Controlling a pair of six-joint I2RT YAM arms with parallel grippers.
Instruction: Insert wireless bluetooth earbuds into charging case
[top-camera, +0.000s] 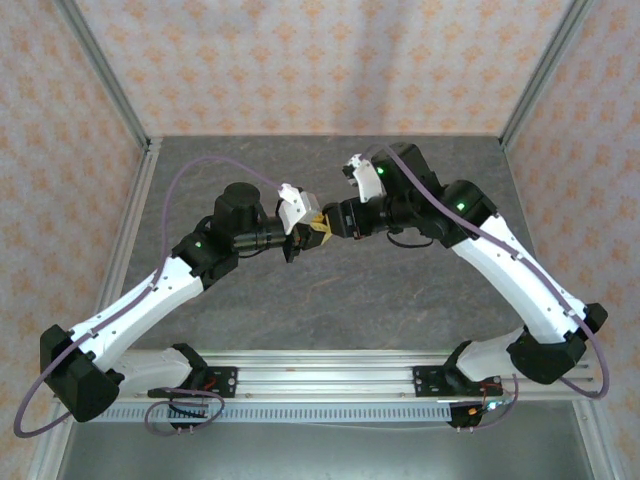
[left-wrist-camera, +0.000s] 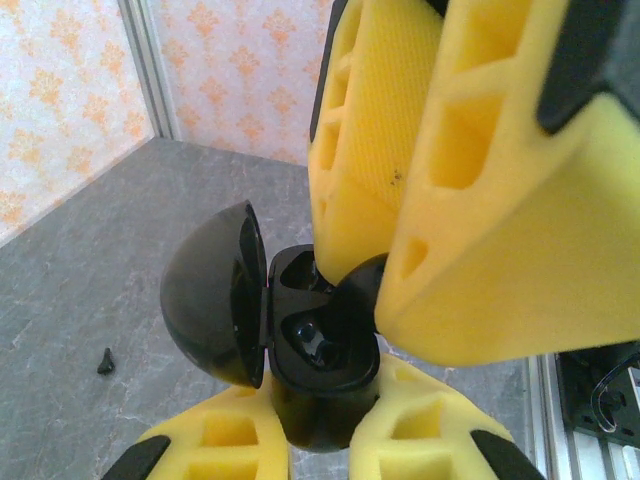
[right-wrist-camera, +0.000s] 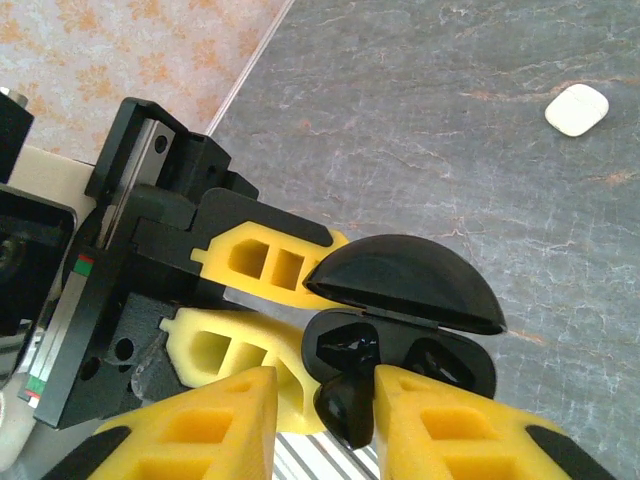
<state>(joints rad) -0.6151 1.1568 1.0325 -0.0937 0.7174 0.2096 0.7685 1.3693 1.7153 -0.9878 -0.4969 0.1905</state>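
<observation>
Both arms meet in mid-air above the table's middle. My left gripper (top-camera: 310, 233) (left-wrist-camera: 322, 390) is shut on the base of a black charging case (left-wrist-camera: 320, 345) (right-wrist-camera: 400, 350), whose lid (left-wrist-camera: 210, 295) (right-wrist-camera: 410, 280) stands open. A black earbud (right-wrist-camera: 350, 405) (left-wrist-camera: 362, 285) sticks out of one slot, its tip at the slot's mouth. My right gripper (top-camera: 330, 226) (right-wrist-camera: 325, 385) stands round the earbud. The earbud lies against one finger (right-wrist-camera: 450, 430), and a narrow gap shows between it and the other finger (right-wrist-camera: 200, 430). The second slot (left-wrist-camera: 312, 335) looks dark and glossy inside.
A closed white case (right-wrist-camera: 577, 108) lies on the grey table (top-camera: 330, 300) away from the arms. A tiny black piece (left-wrist-camera: 105, 362) lies on the table towards the back wall. The rail (top-camera: 320, 375) runs along the near edge.
</observation>
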